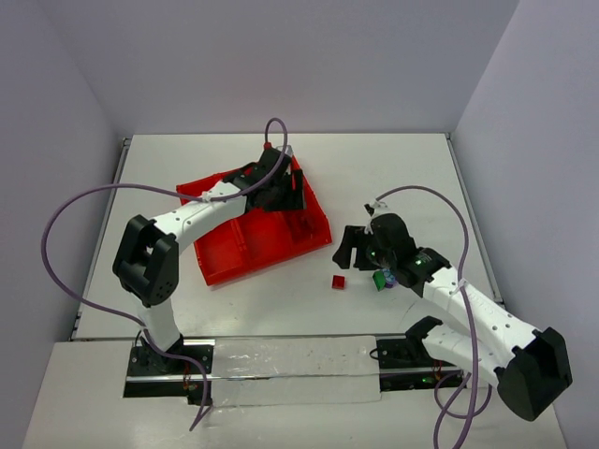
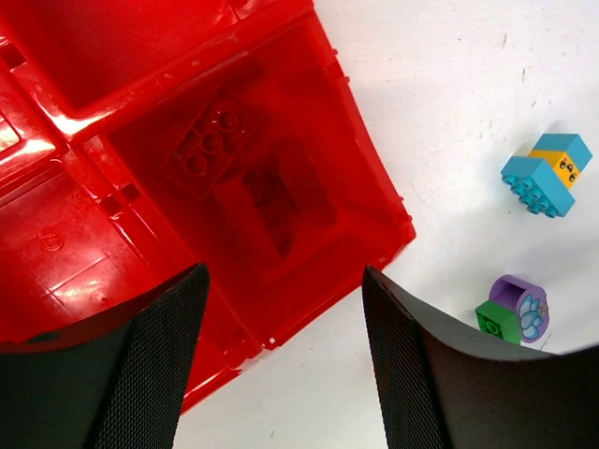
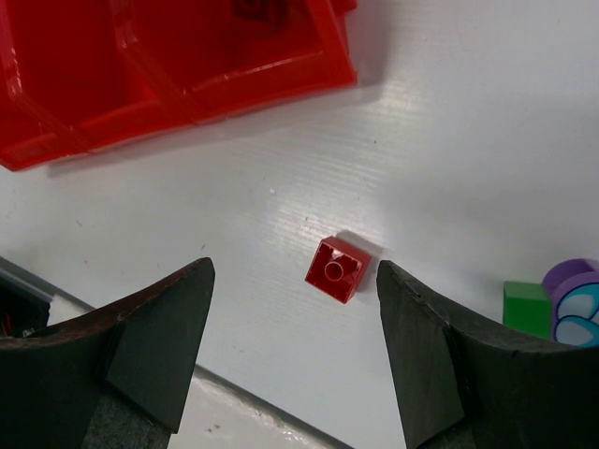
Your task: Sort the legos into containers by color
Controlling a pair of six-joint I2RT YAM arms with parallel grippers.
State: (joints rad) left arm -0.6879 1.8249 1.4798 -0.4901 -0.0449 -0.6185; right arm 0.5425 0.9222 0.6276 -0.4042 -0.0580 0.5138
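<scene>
Right gripper point(image 3: 295, 267), edge-cropped purple lego point(image 3: 569, 281) beyond

Tray point(image 1: 234, 253) sits left-ish on the tabletop point(image 1: 281, 313), at least two legos inside its right corner compartment. A loose brick point(image 1: 339, 281) lies off to its right, with a small cluster point(image 1: 382, 279) just beyond.

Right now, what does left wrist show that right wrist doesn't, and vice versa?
Only left wrist: a light blue and yellow lego cluster on the table, and studded red bricks lying in a tray compartment; a dark shape cropped at right wrist's top edge may be one of them, cannot tell.
Only right wrist: a loose red lego on the table, between the fingers of the open right gripper.
Both: the red tray and the green lego against the purple round piece.
</scene>
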